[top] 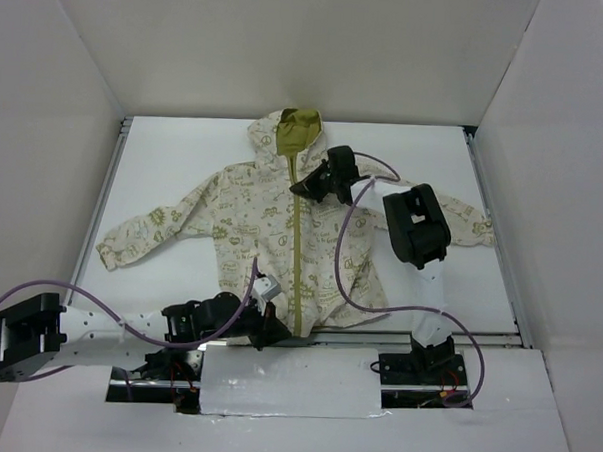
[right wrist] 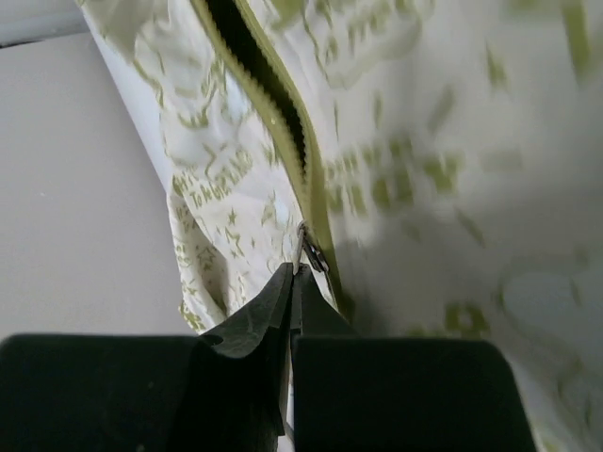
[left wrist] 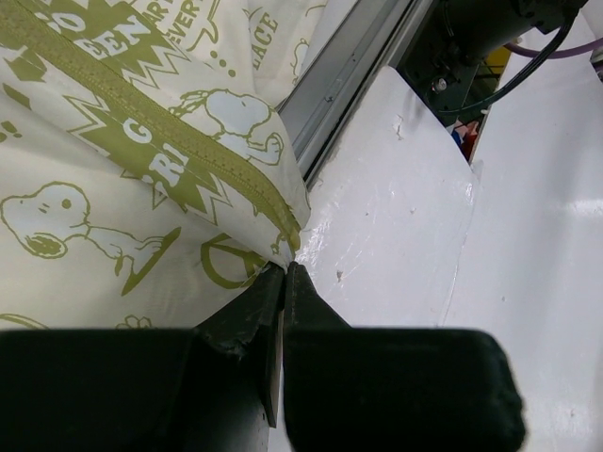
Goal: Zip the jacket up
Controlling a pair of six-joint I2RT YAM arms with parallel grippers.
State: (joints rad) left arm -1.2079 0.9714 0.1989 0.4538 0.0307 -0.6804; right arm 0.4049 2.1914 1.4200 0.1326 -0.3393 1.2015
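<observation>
Pinching the zipper pull (right wrist: pixel 311 252), the right gripper (right wrist: pixel 296 271) sat high on the jacket (top: pixel 244 223), which lay spread flat, just below the hood (top: pixel 299 126). The left gripper (left wrist: pixel 285 271) was clamped on the hem (left wrist: pixel 268 247) at the table's (top: pixel 184 171) near edge. The zipper (top: pixel 298 261) ran near-to-far, so any remaining pull likely pointed to the far edge.

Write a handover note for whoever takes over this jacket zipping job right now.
Left gripper: jaws shut on the hem of the jacket, at the zipper bottom.
Right gripper: jaws shut on the zipper pull, at chest height.
Jacket lies flat on the table, hood far.
Done: zipped from hem to chest.
Left: the short open stretch up to the hood.
</observation>
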